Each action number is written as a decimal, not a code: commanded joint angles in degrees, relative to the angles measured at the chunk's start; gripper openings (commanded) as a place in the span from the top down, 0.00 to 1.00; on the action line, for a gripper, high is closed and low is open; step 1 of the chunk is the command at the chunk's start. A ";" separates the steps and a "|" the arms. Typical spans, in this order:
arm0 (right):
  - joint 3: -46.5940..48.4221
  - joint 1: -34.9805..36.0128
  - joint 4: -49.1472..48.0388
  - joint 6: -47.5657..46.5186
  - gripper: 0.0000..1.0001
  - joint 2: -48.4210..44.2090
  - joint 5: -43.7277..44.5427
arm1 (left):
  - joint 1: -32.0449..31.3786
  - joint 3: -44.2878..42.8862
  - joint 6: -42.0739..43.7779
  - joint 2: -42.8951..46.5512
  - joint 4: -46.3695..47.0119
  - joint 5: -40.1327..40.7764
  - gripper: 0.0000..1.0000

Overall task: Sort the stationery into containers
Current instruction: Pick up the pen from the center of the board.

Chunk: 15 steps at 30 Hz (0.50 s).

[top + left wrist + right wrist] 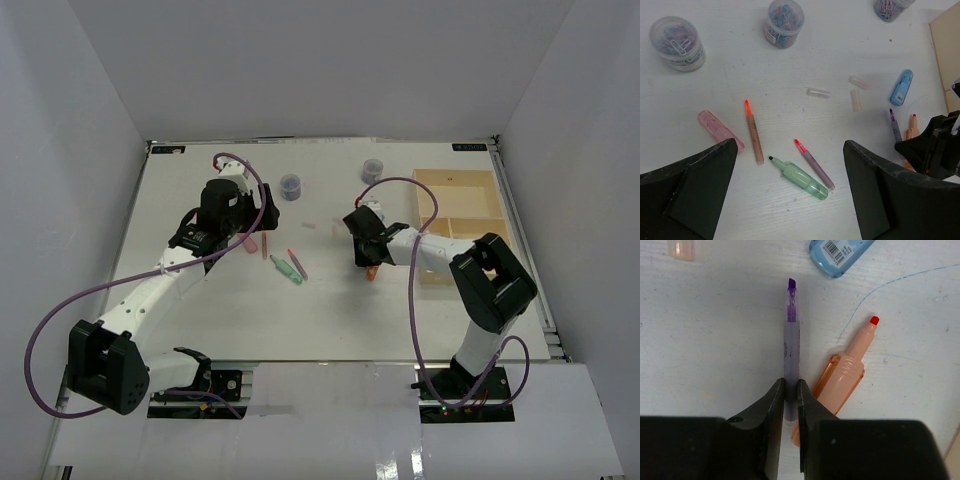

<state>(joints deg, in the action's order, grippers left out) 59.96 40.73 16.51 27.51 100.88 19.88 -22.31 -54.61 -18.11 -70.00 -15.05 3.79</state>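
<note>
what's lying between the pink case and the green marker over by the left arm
A thin tan marker with an orange tip lies between the pink case and the green marker, touching neither. The left wrist view shows this most clearly.

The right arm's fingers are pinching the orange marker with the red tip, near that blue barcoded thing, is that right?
Not quite: the fingers are pinching the purple marker, near the blue barcoded thing; the orange marker lies beside it. The right wrist view shows this.
</note>
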 commanded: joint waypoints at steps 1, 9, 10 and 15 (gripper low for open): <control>-0.64 1.36 0.63 1.41 0.92 -5.51 3.15 | 0.07 -2.25 -1.05 0.21 -0.16 -1.59 0.02; -5.63 6.89 -9.90 -5.78 0.92 -21.83 -0.80 | -0.02 -3.57 -6.14 3.46 2.04 -17.91 0.02; -6.87 7.52 -14.79 -6.84 0.92 -23.61 -1.68 | -0.02 -3.75 -7.72 3.81 2.30 -19.68 0.02; -14.16 9.63 -30.64 -9.49 0.92 -34.59 -9.93 | -0.72 -2.53 -13.17 6.18 6.34 -29.96 0.02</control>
<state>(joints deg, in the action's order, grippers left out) 48.84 49.76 -0.38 21.06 70.46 15.07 -22.41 -55.77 -26.59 -67.02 -12.64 -16.69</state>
